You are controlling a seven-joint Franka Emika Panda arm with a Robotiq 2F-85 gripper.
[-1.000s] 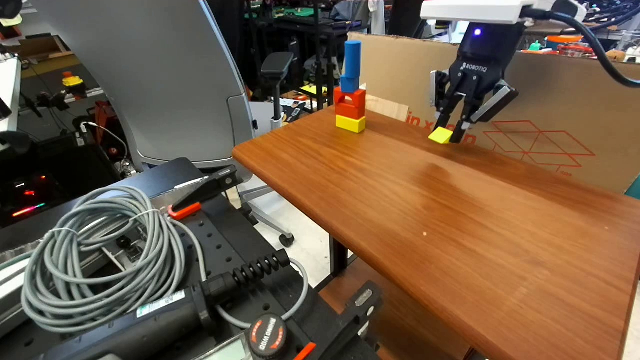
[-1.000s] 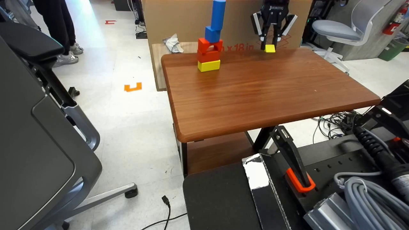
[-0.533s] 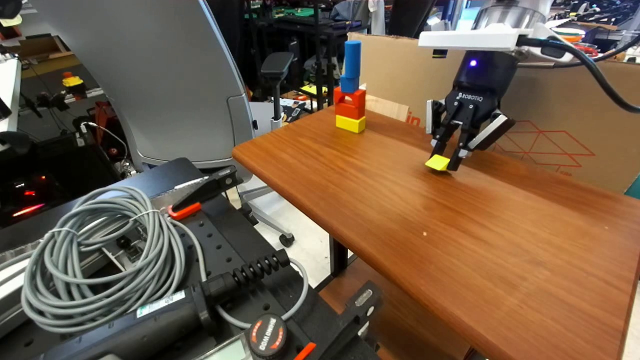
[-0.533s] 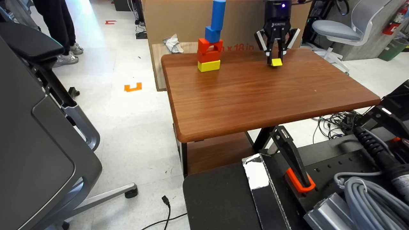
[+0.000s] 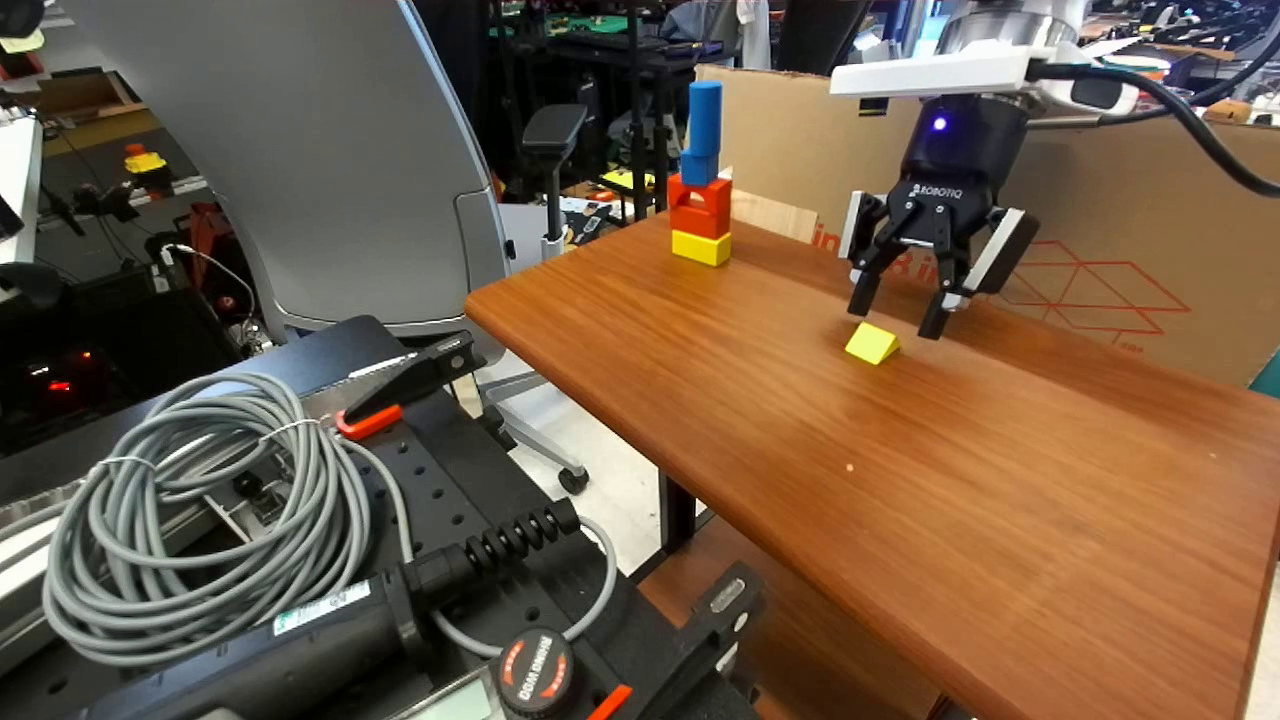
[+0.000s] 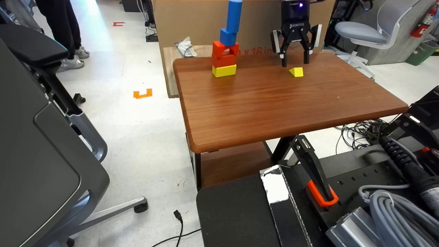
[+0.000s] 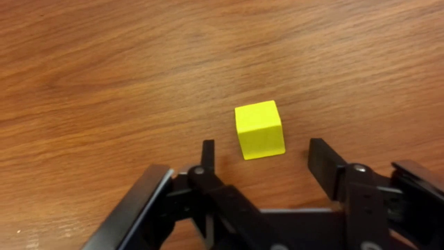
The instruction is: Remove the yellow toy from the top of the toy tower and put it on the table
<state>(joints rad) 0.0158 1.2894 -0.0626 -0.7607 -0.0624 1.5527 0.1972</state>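
Note:
The yellow toy (image 5: 873, 343) rests on the brown wooden table (image 5: 800, 480); seen from the side in an exterior view, the toy (image 6: 297, 72) looks wedge-shaped. Just above and behind it, my gripper (image 5: 897, 318) is open, its fingers spread and apart from the toy. In the wrist view the toy (image 7: 260, 130) lies beyond the gap of the gripper (image 7: 262, 142), touching neither fingertip. Toward the table's far corner stands the toy tower (image 6: 224, 61), upright, with a yellow base, red middle blocks and a blue block topped by a blue cylinder that leans slightly.
A large cardboard box (image 5: 1120, 220) with red print stands behind the table's far edge. A grey chair (image 5: 330, 150) is close to the table's side. Coiled grey cable (image 5: 210, 520) lies on a black cart in the foreground.
The gripper came down with the yellow toy held between its fingers, then opened and let go. The toy now sits on the table, with the fingers slightly raised above it. The tower stayed put.

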